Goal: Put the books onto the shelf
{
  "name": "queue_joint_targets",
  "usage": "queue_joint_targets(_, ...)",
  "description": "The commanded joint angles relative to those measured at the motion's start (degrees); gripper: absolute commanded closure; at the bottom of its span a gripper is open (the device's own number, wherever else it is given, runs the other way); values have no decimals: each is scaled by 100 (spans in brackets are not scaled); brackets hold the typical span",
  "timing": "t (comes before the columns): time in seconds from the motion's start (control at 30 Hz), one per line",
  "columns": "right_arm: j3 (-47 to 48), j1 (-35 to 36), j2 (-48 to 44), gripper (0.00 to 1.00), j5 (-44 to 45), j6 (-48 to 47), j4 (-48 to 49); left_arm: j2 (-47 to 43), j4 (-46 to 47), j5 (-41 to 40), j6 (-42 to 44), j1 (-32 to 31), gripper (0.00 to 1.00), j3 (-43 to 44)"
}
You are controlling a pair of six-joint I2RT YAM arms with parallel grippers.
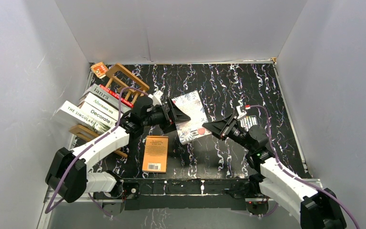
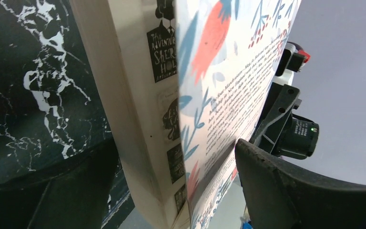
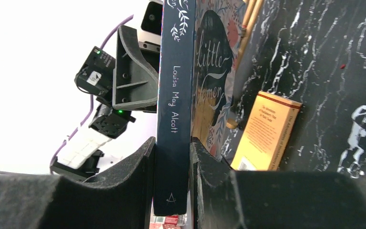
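A floral "Little Women" book point(image 1: 194, 112) hangs tilted between the two arms above the table. My right gripper point(image 3: 173, 162) is shut on its dark blue spine point(image 3: 174, 95). My left gripper point(image 2: 171, 191) stands open around the book's opposite page edge point(image 2: 124, 109), and the right finger point(image 2: 290, 186) sits a little off the back cover. An orange paperback point(image 1: 155, 153) lies flat on the table near the front. The wooden shelf point(image 1: 126, 78) stands at the left, with several books point(image 1: 93, 114) such as "Decorate" leaning in it.
A small orange card point(image 1: 99, 70) lies behind the shelf near the back wall. A pack of markers point(image 1: 250, 121) sits beside my right wrist. White walls close in the left, back and right of the black marbled table point(image 1: 248, 86).
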Motion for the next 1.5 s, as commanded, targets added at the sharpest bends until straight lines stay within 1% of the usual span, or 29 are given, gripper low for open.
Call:
queue_joint_targets(0.0, 668, 30, 56, 100, -70, 292, 1376, -361, 723, 225, -507, -13, 12, -74)
queue_joint_targets(0.2, 1305, 30, 235, 100, -309, 260, 1501, -589, 1542, 477, -1000, -13, 12, 120)
queue_joint_targets(0.3, 1555, 25, 353, 100, -407, 234, 1480, -663, 1874, 590, -1152, -14, 15, 252)
queue_joint_targets(0.33, 1596, 23, 388, 100, -427, 245, 1508, -692, 1913, 611, -1151, -14, 17, 312)
queue_joint_targets(0.5, 1745, 27, 399, 100, -418, 148, 1428, -991, 1870, 595, -797, 32, 40, 561)
queue_joint_targets(0.63, 1818, 24, 307, 100, -312, -52, 1172, -1303, 1873, 519, -602, 98, 49, 585)
queue_joint_targets(0.7, 1813, 27, 281, 100, -230, -72, 1167, -1314, 1796, 602, -547, 123, 50, 675)
queue_joint_targets(0.73, 1829, 26, 273, 100, -194, -79, 1169, -1306, 1725, 619, -522, 127, 50, 725)
queue_joint_targets(0.8, 1879, 25, 293, 100, -148, -76, 1203, -1280, 1394, 607, -336, 136, 28, 872)
queue_joint_targets(0.83, 1909, 25, 323, 100, -155, -68, 1306, -1279, 1130, 520, -189, 136, 20, 958)
queue_joint_targets(0.87, 1953, 23, 355, 100, -184, -60, 1409, -1279, 826, 413, -16, 137, 15, 1040)
queue_joint_targets(0.9, 2017, 24, 400, 100, -225, -67, 1496, -1279, 548, 273, 133, 137, 13, 1125)
queue_joint_targets(0.97, 2147, 25, 452, 100, -305, -108, 1598, -1251, 93, 66, 351, 138, 11, 1219)
queue_joint_targets(1.03, 2257, 28, 492, 100, -362, -132, 1637, -1213, -102, 1, 419, 137, 11, 1221)
queue_joint_targets(1.2, 2365, 23, 593, 100, -400, -21, 1866, -1166, 62, 79, 431, 137, 10, 1049)
queue_joint_targets(1.3, 2376, 27, 635, 100, -369, 62, 1982, -1347, -36, -170, 618, 150, 11, 952)
queue_joint_targets(1.37, 2365, 28, 657, 100, -359, 106, 2041, -1467, 84, -216, 688, 157, 11, 868)
queue_joint_targets(1.47, 2369, 23, 707, 100, -386, 187, 2136, -1497, 436, -90, 488, 172, 10, 772)
